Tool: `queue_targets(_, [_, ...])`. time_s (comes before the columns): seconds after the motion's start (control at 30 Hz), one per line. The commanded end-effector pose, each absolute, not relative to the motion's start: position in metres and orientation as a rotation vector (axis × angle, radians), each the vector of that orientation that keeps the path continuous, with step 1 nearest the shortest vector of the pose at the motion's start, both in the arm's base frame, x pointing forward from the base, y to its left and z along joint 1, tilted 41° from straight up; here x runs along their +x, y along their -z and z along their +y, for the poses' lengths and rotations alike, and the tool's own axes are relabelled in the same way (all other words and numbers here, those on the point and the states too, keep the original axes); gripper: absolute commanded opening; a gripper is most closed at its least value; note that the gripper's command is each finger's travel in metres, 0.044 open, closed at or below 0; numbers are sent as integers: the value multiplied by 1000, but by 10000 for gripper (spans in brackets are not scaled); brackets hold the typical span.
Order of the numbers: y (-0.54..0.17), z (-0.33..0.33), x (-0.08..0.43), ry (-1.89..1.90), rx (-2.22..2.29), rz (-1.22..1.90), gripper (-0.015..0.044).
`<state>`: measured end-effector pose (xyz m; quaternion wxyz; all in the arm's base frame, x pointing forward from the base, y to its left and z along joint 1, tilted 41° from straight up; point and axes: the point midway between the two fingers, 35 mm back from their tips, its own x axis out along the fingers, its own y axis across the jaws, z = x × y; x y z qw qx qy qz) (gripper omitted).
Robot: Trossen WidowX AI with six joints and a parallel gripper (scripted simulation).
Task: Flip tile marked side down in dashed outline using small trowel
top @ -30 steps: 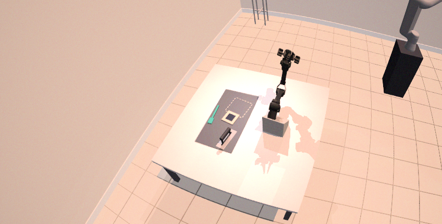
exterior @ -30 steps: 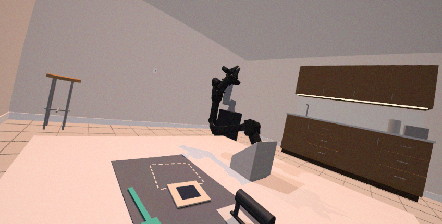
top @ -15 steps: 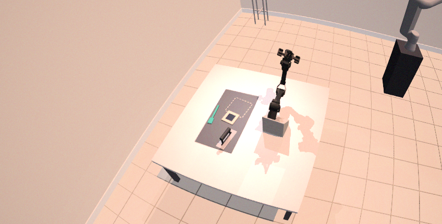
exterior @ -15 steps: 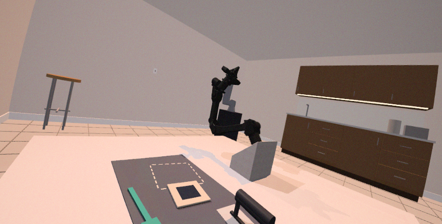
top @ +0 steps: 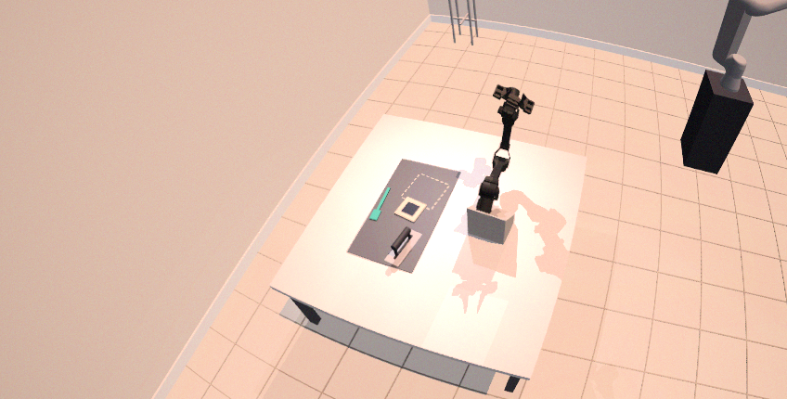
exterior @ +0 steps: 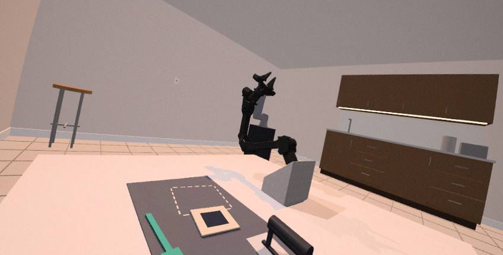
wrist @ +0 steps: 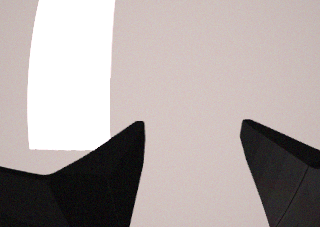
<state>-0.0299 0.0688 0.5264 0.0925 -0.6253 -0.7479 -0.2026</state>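
Note:
The square tile (top: 410, 209) (exterior: 214, 218) lies flat on the dark mat (top: 367, 240) (exterior: 141, 195), its dark marked square facing up. Its far edge covers part of the near side of the dashed outline (top: 434, 178) (exterior: 175, 201); most of the tile lies outside. A small green trowel (top: 376, 213) (exterior: 158, 231) with a thin handle lies flat beside the tile, toward the mat's long edge farthest from the arm. My gripper (exterior: 273, 75) (wrist: 194, 129) is open and empty, raised high above table level, away from tile and trowel. Its fingers point upward.
A larger trowel with a black raised handle (top: 401, 238) (exterior: 290, 235) and a flat plate lies at the mat's near end. The arm stands on a grey block (top: 488, 225) (exterior: 299, 183) beside the mat on the white table (top: 331, 240) (exterior: 88, 168).

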Motion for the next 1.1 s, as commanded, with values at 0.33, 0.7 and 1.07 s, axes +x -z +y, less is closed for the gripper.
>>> queue_targets(0.33, [-505, 161, -5, 773, -2312, -2306, 270])
queue_targets(0.7, [-476, 224, 34, 855, -2663, -2371, 270])
queue_targets(1.07, [-435, 272, 78, 945, -2960, -2540, 270])
